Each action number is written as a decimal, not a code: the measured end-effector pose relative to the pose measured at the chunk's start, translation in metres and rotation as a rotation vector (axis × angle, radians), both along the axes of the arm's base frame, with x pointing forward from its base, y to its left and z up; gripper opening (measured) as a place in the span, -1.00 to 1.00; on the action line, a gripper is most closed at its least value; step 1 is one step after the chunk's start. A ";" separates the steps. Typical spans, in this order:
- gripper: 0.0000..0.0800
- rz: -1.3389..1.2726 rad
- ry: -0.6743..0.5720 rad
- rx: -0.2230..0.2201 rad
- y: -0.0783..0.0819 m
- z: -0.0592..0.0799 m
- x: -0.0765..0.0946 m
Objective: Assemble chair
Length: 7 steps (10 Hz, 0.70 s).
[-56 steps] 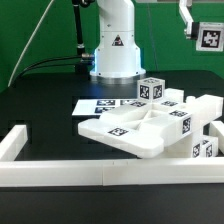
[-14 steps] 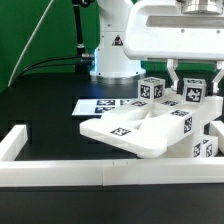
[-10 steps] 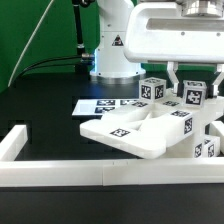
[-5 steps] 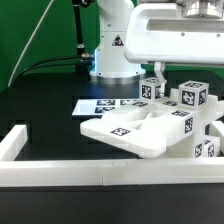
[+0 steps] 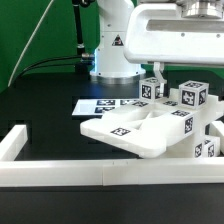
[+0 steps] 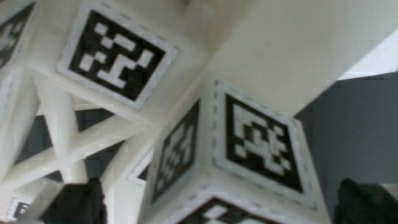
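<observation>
Gripper (image 5: 188, 72) hangs spread wide over a tagged white block (image 5: 194, 97). Block rests on the chair-part pile (image 5: 140, 130), fingers (image 5: 157, 74) apart from it.

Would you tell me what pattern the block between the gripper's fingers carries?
A black-and-white square tag on the white block, clearest in the wrist view.

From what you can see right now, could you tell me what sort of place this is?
Most likely a robotics lab bench set up for furniture assembly: a black table edged by a white border rail, a marker board printed with tags, and tagged white chair parts below the arm's open gripper.
</observation>
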<state>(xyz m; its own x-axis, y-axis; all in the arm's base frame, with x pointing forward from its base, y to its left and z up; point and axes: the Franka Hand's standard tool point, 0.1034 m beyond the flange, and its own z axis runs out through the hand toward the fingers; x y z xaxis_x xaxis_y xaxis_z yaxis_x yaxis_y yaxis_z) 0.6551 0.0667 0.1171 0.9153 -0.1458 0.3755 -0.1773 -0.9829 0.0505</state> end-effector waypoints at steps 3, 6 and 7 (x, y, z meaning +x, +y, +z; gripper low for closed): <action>0.62 -0.030 0.045 0.025 -0.004 0.012 -0.005; 0.62 -0.112 0.097 0.106 -0.012 0.030 -0.006; 0.62 -0.154 0.158 0.163 -0.012 0.033 -0.008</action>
<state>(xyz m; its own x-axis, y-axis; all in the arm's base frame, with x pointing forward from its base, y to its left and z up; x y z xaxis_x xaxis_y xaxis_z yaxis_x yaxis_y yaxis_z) 0.6476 0.0543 0.1505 0.9229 -0.3348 0.1903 -0.3280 -0.9423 -0.0671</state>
